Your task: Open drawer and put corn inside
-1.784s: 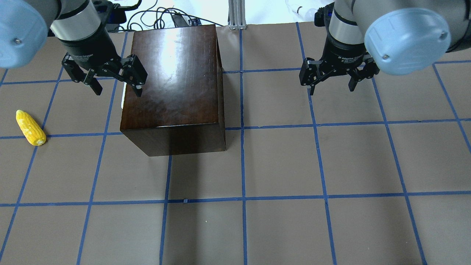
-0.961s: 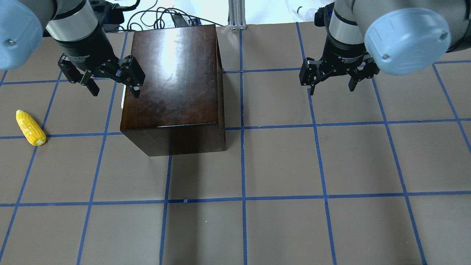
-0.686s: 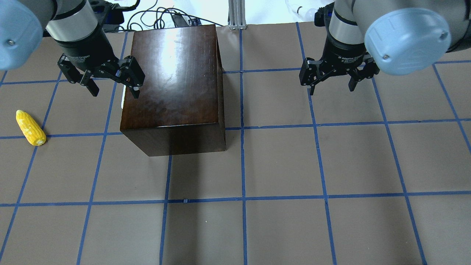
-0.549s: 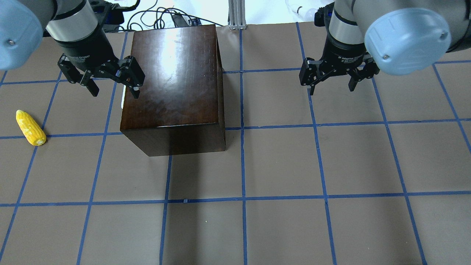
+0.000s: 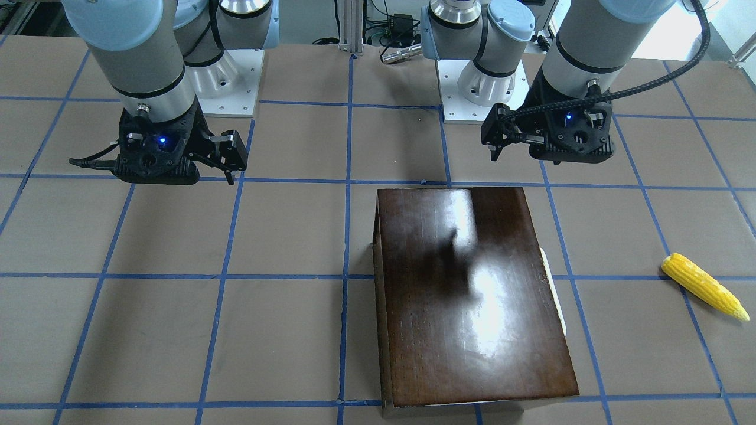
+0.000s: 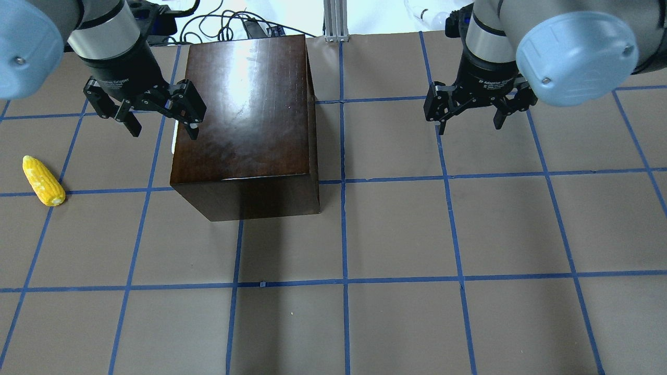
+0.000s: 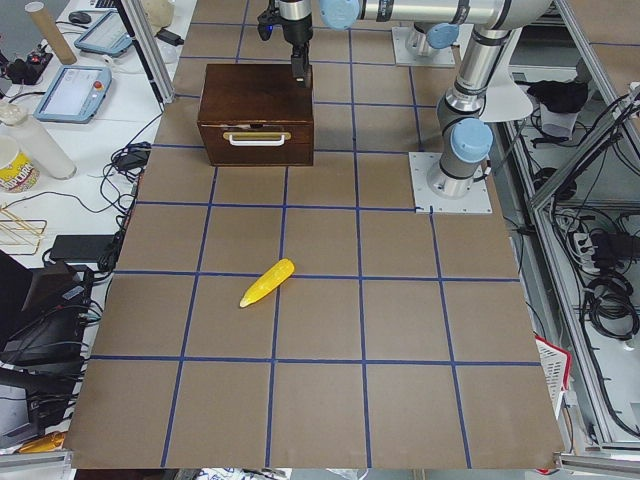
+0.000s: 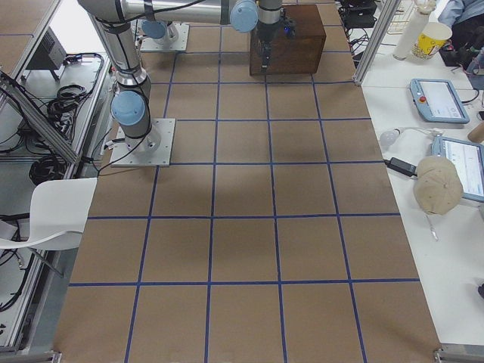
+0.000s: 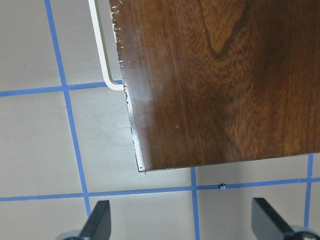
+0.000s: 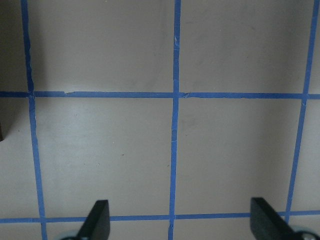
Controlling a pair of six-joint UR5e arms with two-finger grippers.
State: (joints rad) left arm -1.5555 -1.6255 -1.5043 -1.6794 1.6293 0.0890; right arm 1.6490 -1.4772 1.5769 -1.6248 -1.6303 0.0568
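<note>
Hovering over the handle-side edge of the box point(image 6: 245, 114), your left gripper point(image 6: 165, 129) has its jaws spread wide and holds nothing. Its wrist view shows the box top and one end of the pale handle point(image 9: 100, 50) below and ahead of the fingertips, not between them. The right gripper point(image 6: 470, 126) is also released and empty. It hangs over bare table point(image 6: 396, 229), well apart from the box on the other side.

Nothing of the task looks done yet. In the left side view the drawer point(image 7: 258, 143) sits flush in the box front, so you should read it as fully closed. The corn point(image 6: 43, 180) lies on the table on the robot's left, well apart from the box and from both grippers.

All the steps remain, by this showing:
- bring the left gripper down onto the handle and close on it;
- pull the drawer out toward the robot's left;
- pick up the corn;
- lay it in the tray.

The corn lies off to the side the drawer should open toward, so you may want to check that the drawer clears it.
</note>
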